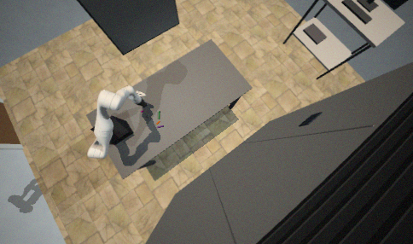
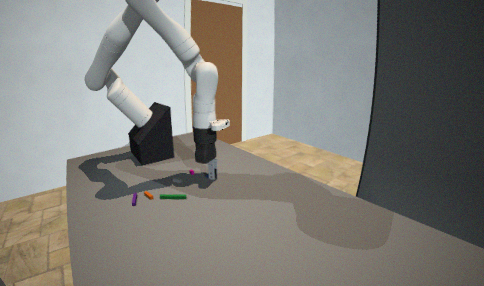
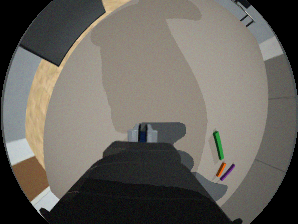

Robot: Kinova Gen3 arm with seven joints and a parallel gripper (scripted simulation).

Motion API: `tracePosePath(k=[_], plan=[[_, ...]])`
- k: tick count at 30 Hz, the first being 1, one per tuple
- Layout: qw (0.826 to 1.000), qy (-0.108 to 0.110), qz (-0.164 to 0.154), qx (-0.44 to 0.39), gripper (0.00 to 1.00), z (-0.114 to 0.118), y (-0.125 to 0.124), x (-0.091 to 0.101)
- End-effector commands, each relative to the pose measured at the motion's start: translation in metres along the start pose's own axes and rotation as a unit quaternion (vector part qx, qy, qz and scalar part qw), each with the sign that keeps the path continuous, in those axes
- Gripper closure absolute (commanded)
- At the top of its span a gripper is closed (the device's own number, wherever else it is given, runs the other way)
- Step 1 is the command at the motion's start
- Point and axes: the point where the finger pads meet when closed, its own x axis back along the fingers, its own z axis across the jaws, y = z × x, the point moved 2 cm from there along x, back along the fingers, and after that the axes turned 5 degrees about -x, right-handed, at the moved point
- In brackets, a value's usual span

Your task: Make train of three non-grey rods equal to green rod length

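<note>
Honestly, your black two-finger gripper (image 1: 146,105) (image 2: 212,171) (image 3: 143,130) is nearly closed near the coloured rods over the grey table (image 1: 212,72) (image 2: 213,240) (image 3: 75,110); can't tell if it grips anything. The straight green rod (image 1: 159,115) (image 2: 173,196) (image 3: 218,145) probably just stays put as your length reference.

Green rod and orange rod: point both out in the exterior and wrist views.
green rod (image 2: 173,197) (image 3: 218,145): exterior and wrist, middle of its top
orange rod (image 2: 148,195) (image 3: 221,170): exterior and wrist, middle of its top
</note>
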Motion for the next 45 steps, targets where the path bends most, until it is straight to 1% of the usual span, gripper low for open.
tracePosePath(k=[1, 30, 31, 33, 34, 36, 37, 41, 42, 44, 45], plan=[[1.000, 0.000, 0.002, -0.001, 0.76, -0.0006, -0.0005, -0.0001], [1.000, 0.000, 0.002, -0.001, 0.76, -0.0006, -0.0005, -0.0001], [1.000, 0.000, 0.002, -0.001, 0.70, -0.0006, -0.0005, -0.0001], [1.000, 0.000, 0.002, -0.001, 0.70, -0.0006, -0.0005, -0.0001], [1.000, 0.000, 0.002, -0.001, 0.64, -0.0006, -0.0005, -0.0001], [1.000, 0.000, 0.002, -0.001, 0.64, -0.0006, -0.0005, -0.0001], [1.000, 0.000, 0.002, -0.001, 0.58, -0.0006, -0.0005, -0.0001], [1.000, 0.000, 0.002, -0.001, 0.58, -0.0006, -0.0005, -0.0001], [1.000, 0.000, 0.002, -0.001, 0.52, -0.0006, -0.0005, -0.0001], [1.000, 0.000, 0.002, -0.001, 0.52, -0.0006, -0.0005, -0.0001], [1.000, 0.000, 0.002, -0.001, 0.46, -0.0006, -0.0005, -0.0001]])
